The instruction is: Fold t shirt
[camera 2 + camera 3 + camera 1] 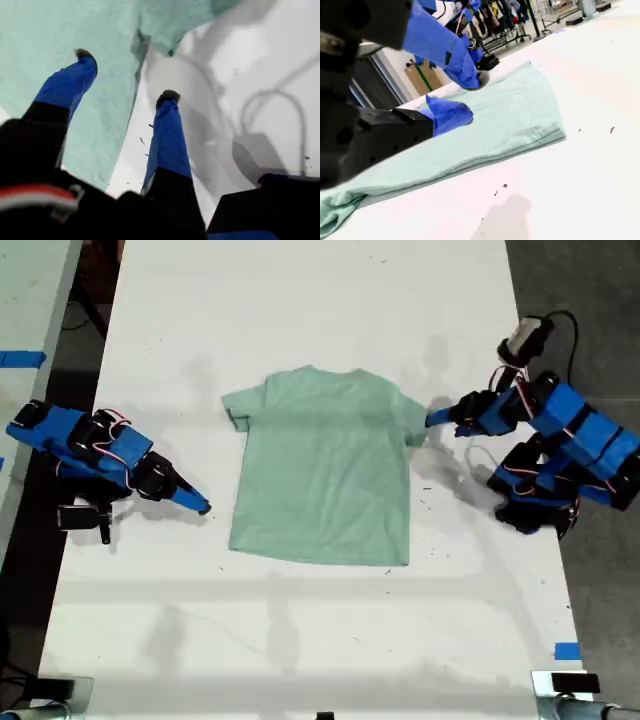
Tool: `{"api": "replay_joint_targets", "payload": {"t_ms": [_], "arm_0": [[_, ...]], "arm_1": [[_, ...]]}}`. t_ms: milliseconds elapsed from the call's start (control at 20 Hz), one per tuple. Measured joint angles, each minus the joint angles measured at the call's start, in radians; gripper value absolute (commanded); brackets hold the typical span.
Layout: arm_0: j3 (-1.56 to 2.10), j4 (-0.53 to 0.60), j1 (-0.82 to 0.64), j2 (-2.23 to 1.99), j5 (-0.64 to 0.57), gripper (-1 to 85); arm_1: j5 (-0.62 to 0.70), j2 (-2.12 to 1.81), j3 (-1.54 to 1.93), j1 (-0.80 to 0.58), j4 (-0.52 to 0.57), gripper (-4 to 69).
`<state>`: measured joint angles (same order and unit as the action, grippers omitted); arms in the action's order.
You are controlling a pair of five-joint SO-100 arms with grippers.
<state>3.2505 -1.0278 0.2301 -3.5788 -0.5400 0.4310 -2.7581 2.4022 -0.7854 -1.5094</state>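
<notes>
White table [300, 640] is filling the exterior view, with dark floor showing past both long edges. The t shirt [325, 465] is lying flat near the middle of it, collar end toward the top of the exterior view and hem toward the bottom, so its long axis is running up and down that view. Both sleeves are sticking out to the sides of the body.

I am reading my first gripper [435, 418] as the one at the exterior view's right, because its wrist camera is showing a sleeve edge and bare table between the fingers. In that wrist view my first gripper [125, 75] is standing with its jaws wide apart and holding nothing: one fingertip is over the cloth, the other is over the table just beside the shirt's edge. It is just beside the sleeve at the exterior view's right.

My second gripper [203, 506] is sitting at the exterior view's left, near the shirt's lower side edge but apart from it. In its wrist view my second gripper [470, 97] is showing a narrow gap between the jaws, with nothing held.

I am judging the first gripper nearer its grasp: the sleeve edge is lying between its jaws, so closing there looks to be the next step.
</notes>
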Motion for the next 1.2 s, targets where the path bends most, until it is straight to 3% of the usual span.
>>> {"api": "replay_joint_targets", "payload": {"t_ms": [200,450,700,750,950,1200], "arm_0": [[0.0,0.0,0.0,0.0,0.0,6.6],[0.0,0.0,0.0,0.0,0.0,6.6],[0.0,0.0,0.0,0.0,0.0,6.6],[0.0,0.0,0.0,0.0,0.0,6.6],[0.0,0.0,0.0,0.0,0.0,6.5],[0.0,0.0,0.0,0.0,0.0,6.5]], "arm_1": [[0.066,0.305,-0.002,-0.169,0.239,25.8],[0.1,0.646,-0.08,-0.213,0.442,25.7],[0.101,0.848,-0.138,-0.213,0.525,1.9],[0.101,0.862,-0.141,-0.213,0.54,1.9],[0.101,0.876,-0.189,-0.212,0.534,1.9],[0.097,0.856,-0.48,-0.095,0.33,1.9]]}}
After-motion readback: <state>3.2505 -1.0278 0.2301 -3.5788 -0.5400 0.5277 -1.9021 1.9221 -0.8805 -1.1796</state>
